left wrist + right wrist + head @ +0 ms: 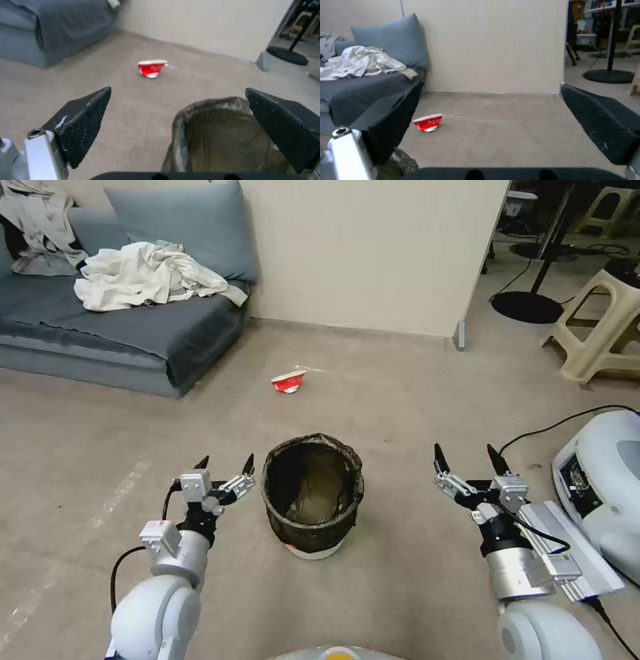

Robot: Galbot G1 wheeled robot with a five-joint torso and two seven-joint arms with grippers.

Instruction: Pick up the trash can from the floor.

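two end effectors open: left end effector (225,465) beside trash can (312,505), right end effector (469,459) apart. approach step; next likely calls for closing onto rim.

The trash can (312,517) is smooth white plastic under a thin, crinkly dark bag with a slight sheen. Just beside it, the left tool (225,465) has matt black fingers (87,117) with a rough knurled grip texture and bare brushed metal behind. The floor (400,400) beyond the tool looks matt, scuffed.
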